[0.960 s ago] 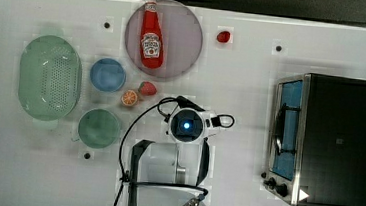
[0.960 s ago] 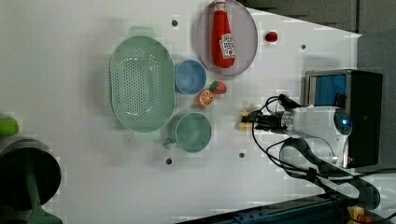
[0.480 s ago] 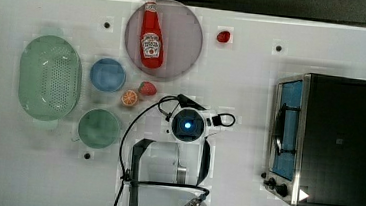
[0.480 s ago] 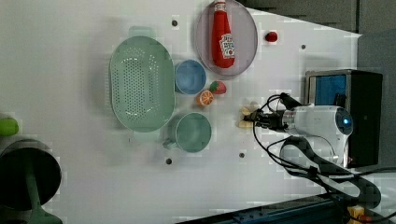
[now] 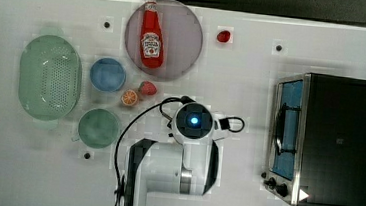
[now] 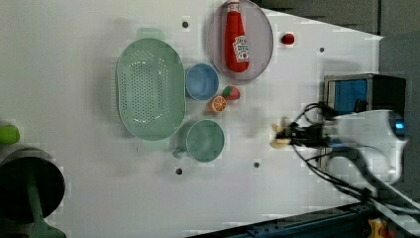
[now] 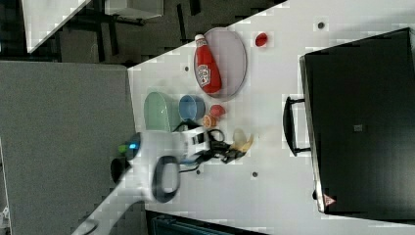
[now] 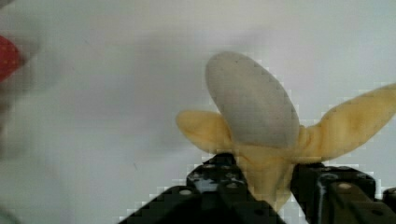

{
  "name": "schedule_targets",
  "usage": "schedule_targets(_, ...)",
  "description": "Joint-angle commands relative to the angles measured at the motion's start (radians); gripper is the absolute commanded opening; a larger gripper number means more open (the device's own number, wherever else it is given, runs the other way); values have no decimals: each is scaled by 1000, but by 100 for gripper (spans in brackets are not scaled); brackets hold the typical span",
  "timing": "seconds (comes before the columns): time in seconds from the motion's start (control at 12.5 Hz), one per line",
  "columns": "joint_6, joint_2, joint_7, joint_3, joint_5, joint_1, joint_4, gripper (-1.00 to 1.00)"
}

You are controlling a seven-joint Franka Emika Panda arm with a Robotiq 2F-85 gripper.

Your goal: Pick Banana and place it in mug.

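In the top view: ketchup bottle (image 5: 150, 36) on plate (image 5: 185, 28); colander (image 5: 49, 84) far left, cup (image 5: 107, 74) beside it, mug (image 5: 99, 128) below the cup; orange slice (image 5: 129, 98) touching strawberry (image 5: 147, 88); toaster oven (image 5: 325, 140) right.

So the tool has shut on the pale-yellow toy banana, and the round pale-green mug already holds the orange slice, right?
Not quite. The top view shows the round pale-green mug empty; the orange slice lies on the table beside it. The tool is indeed shut on the pale-yellow toy banana, as the wrist view shows.
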Motion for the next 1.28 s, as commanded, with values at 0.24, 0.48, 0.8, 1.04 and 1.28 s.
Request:
schedule_targets(0.24,-426,-312,-6,4,14,3,203,-34)
schedule_targets(0.48,-596,-353,55,54,15,12,287,-34)
schedule_targets(0.8,-604,-361,263,190,47,43,292,-34)
schedule_targets(1.04,-579,-349,562,340,179,58,267,-34)
schedule_targets(1.28,-385,-291,699,430,185,59,204,-34)
